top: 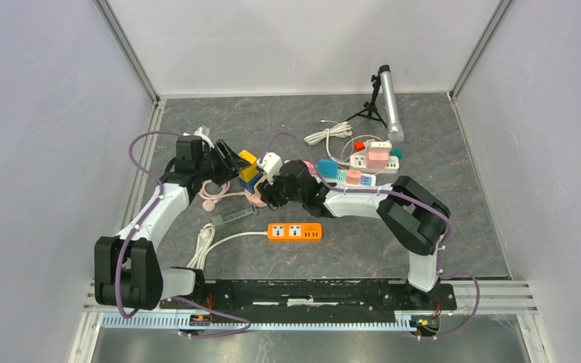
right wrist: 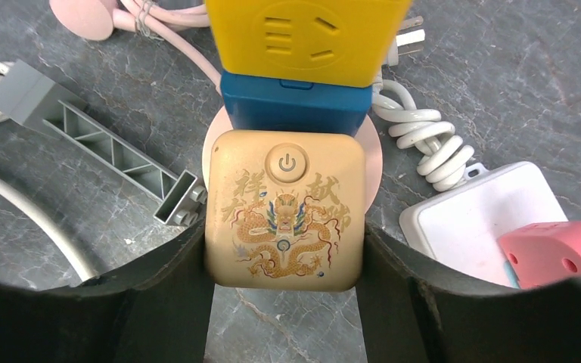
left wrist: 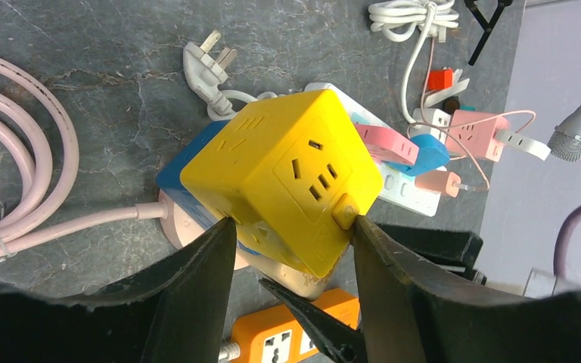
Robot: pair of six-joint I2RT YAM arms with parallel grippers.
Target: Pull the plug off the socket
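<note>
My left gripper [left wrist: 291, 231] clamps glossy yellow plastic cube socket [left wrist: 272, 174], joined to blue plastic cube [right wrist: 295, 102]; my right gripper [right wrist: 284, 242] grips beige dragon-printed cube [right wrist: 284, 204] with power button.

I see a dark grey marbled worktop [top: 469, 227], plain pale walls [top: 302, 38] closing its far edge and both sides (metal posts [top: 127, 49] stand at the far corners), a metal rail [top: 499, 293] along its near edge, even light.
</note>
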